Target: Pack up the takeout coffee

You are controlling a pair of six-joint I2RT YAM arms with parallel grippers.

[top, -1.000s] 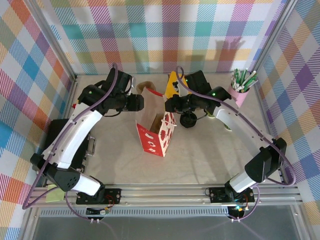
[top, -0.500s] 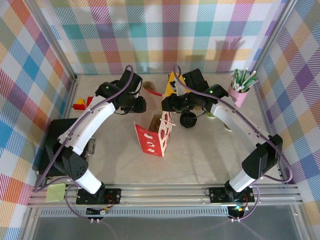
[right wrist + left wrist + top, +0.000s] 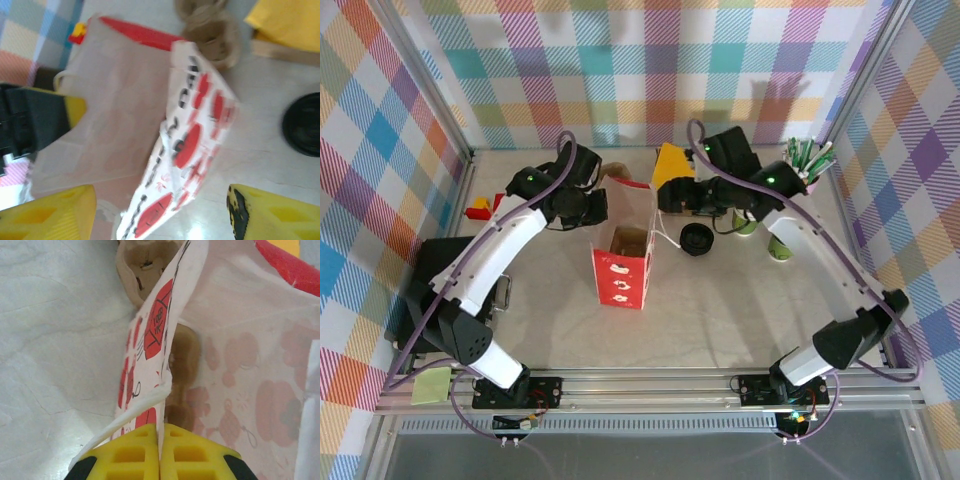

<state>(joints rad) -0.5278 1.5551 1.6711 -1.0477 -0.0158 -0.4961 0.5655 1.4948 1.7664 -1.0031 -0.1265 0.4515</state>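
A red-and-white paper bag (image 3: 620, 262) stands open at mid-table. My left gripper (image 3: 597, 206) is shut on its left rim; in the left wrist view the yellow fingers (image 3: 135, 452) pinch the paper edge beside the white handle (image 3: 117, 422). My right gripper (image 3: 669, 198) hangs open at the bag's right rim, and the printed bag wall (image 3: 187, 150) lies between its spread fingers (image 3: 277, 212) untouched. The black lid (image 3: 697, 238) lies flat to the right of the bag. The green cup (image 3: 748, 224) peeks out from behind the right arm, mostly hidden.
The brown pulp carrier (image 3: 615, 173) sits behind the bag. A yellow packet (image 3: 672, 163) lies at the back. The pink cup of straws (image 3: 802, 172) stands at the far right. A black tray (image 3: 420, 290) is at the left, and a pale green thing (image 3: 782, 250) by the right arm.
My left gripper has closed on the bag's left rim. My right gripper has opened off the right rim and drawn back. The bag now stands squarer and wider open.
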